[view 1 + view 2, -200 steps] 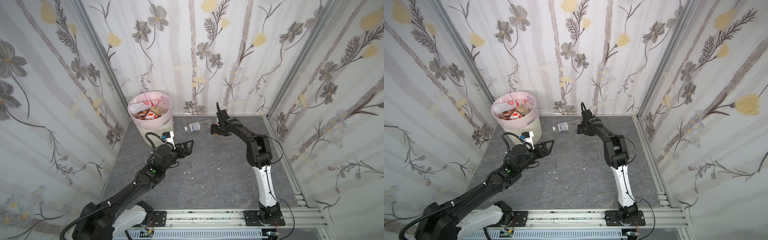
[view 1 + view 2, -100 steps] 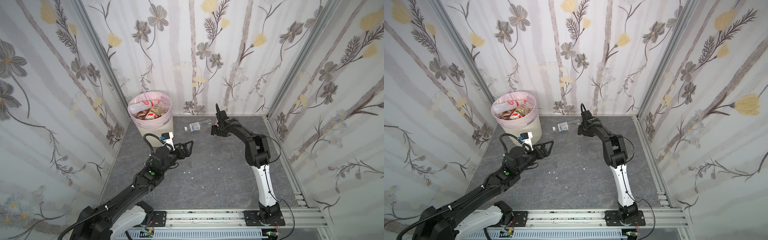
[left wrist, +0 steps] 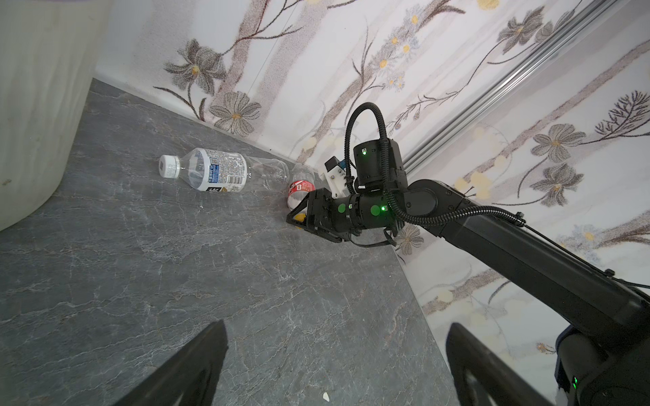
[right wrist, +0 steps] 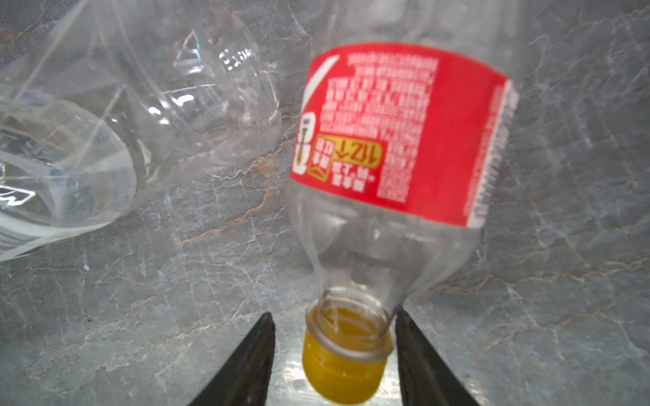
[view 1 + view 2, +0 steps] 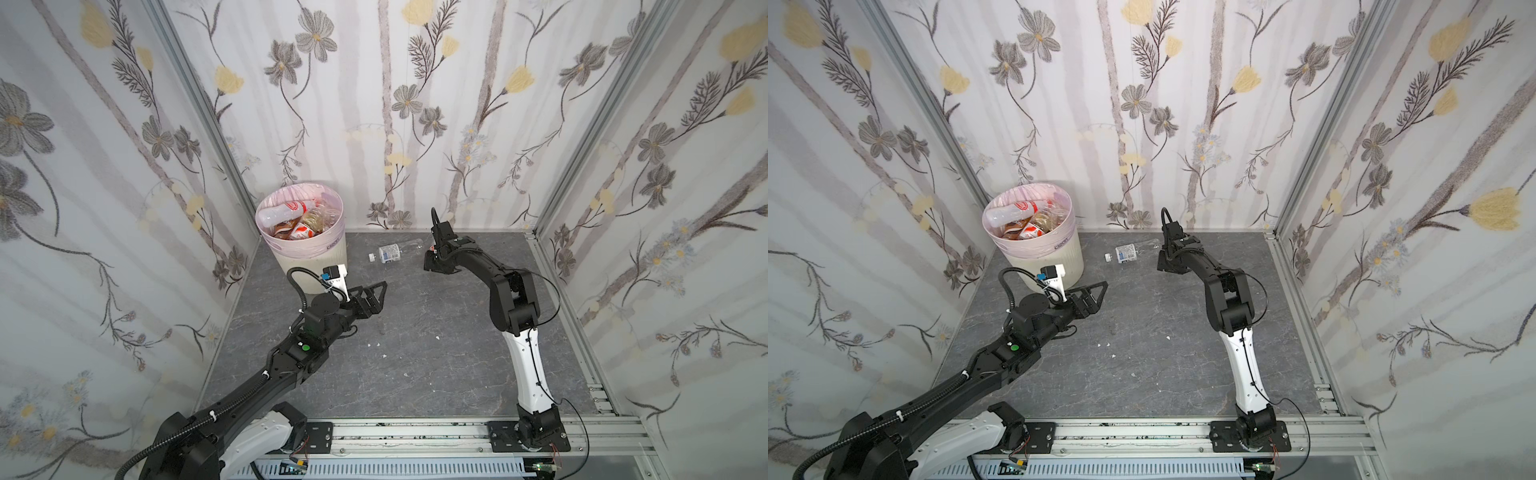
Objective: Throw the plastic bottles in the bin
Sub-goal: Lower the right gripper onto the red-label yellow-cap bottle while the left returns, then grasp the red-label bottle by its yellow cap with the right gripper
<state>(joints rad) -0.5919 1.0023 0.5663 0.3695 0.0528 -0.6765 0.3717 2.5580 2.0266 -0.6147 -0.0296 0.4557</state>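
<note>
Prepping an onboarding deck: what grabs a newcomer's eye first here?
Probably the bin in the back left corner, heaped with bottles. Next, further right along the back, the right gripper straddling the yellow-capped neck of a red-label bottle, with a clear bottle lying beside it. Loud floral wallpaper surrounds everything.

A grey, marble-veined worktop (image 5: pixel 415 353) is enclosed on three sides by walls (image 5: pixel 374 104) papered with grey and yellow flowers. Aluminium posts (image 5: pixel 203 104) are set at the worktop's two far corners. A slotted aluminium rail (image 5: pixel 415 434) is fixed along its near edge. Small white scraps (image 5: pixel 377 344) are scattered near its middle.
</note>
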